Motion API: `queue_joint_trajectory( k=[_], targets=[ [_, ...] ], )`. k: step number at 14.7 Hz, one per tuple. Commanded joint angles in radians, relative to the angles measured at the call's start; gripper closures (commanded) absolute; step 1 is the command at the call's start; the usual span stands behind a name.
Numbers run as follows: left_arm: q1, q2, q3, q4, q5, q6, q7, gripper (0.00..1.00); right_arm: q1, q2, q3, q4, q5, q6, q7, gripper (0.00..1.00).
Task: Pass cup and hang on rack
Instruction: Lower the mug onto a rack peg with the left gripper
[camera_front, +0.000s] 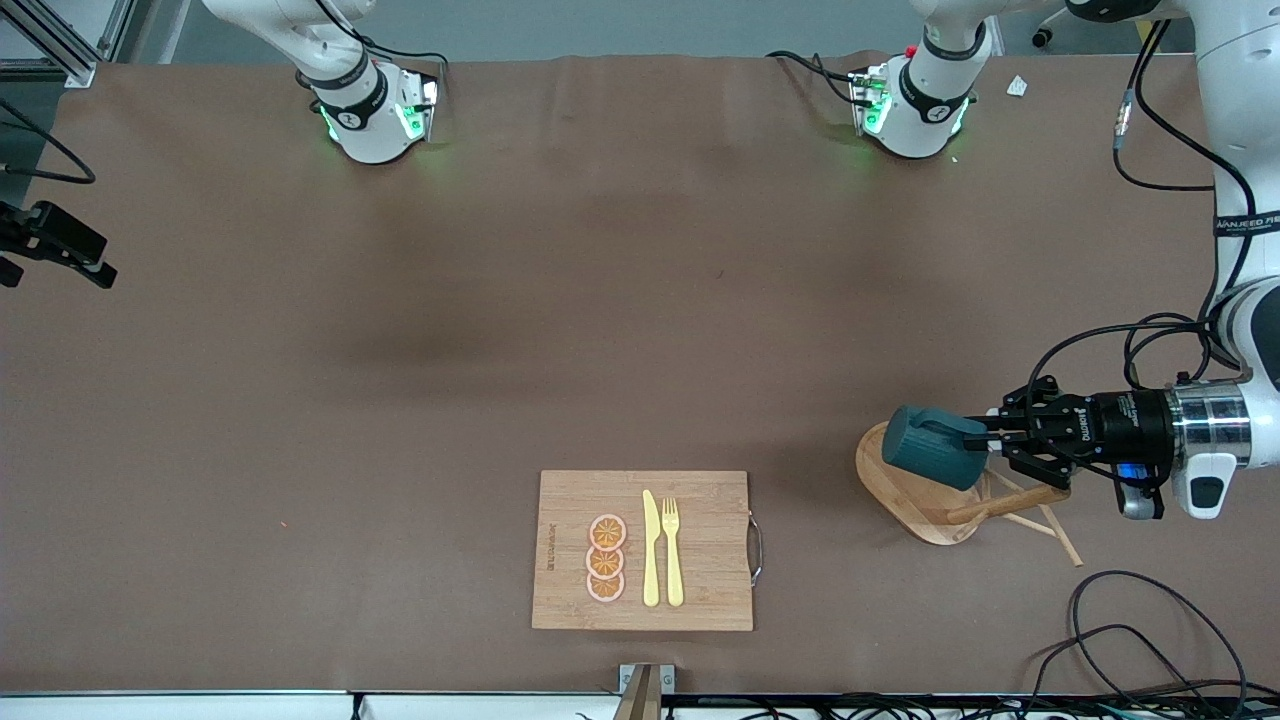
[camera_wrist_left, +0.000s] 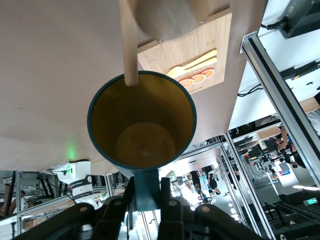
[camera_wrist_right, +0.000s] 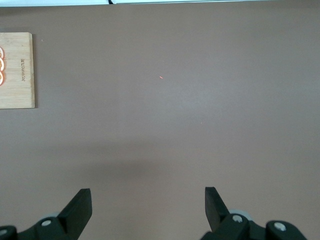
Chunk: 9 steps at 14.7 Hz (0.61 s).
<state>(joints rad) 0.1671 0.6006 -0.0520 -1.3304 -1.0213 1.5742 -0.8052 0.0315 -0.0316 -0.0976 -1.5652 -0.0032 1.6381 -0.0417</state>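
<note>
Currently the left gripper (camera_front: 992, 436) is clamped on the cup (camera_front: 934, 446) by its handle, holding it on its side in the air over the rack (camera_front: 925, 505). In the left wrist view the fingers (camera_wrist_left: 166, 192) pinch the teal handle, and the cup's (camera_wrist_left: 142, 125) yellow mouth faces the camera.

One rack peg (camera_wrist_left: 129, 42) crosses the cup rim at roughly 11 o'clock of the opening. It looks like it touches the rim, but whether the tip is actually inside the cup I can't tell from this angle.

Rack sits at the left arm's end of the table: oval dished base on the cloth, pegs sticking out toward the arm. The post shows below and to the right of the cup in the front view.

Cutting board (camera_front: 644, 550) is well apart from the rack, toward the table middle and a bit nearer the front camera. On it: three orange slices (camera_front: 606, 558) in a row, with a yellow knife (camera_front: 651, 549) and a yellow fork (camera_front: 673, 551) beside them. Metal handle is on the board edge facing the rack.

Right gripper (camera_wrist_right: 147, 207) has its fingers spread wide apart, holding nothing, hovering over bare brown table cloth (camera_wrist_right: 190, 100) with the cutting board corner (camera_wrist_right: 17, 70) in its view. Right arm waits.
</note>
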Motion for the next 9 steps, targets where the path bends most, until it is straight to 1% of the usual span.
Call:
queue_joint_trajectory(
  k=[1, 4, 9],
  targets=[
    [0.023, 0.005, -0.009, 0.011, -0.017, -0.017, -0.002, 1.0, -0.021, -0.008, 0.013, 0.001, -0.004, -0.007, -0.014, 0.0],
    [0.058, 0.018, -0.009, 0.013, -0.019, -0.037, 0.006, 1.0, -0.021, -0.008, 0.013, 0.001, -0.004, -0.007, -0.015, 0.0],
    [0.065, 0.048, -0.009, 0.02, -0.02, -0.037, 0.006, 1.0, -0.022, -0.008, 0.013, 0.001, -0.004, -0.007, -0.021, 0.0]
  ],
)
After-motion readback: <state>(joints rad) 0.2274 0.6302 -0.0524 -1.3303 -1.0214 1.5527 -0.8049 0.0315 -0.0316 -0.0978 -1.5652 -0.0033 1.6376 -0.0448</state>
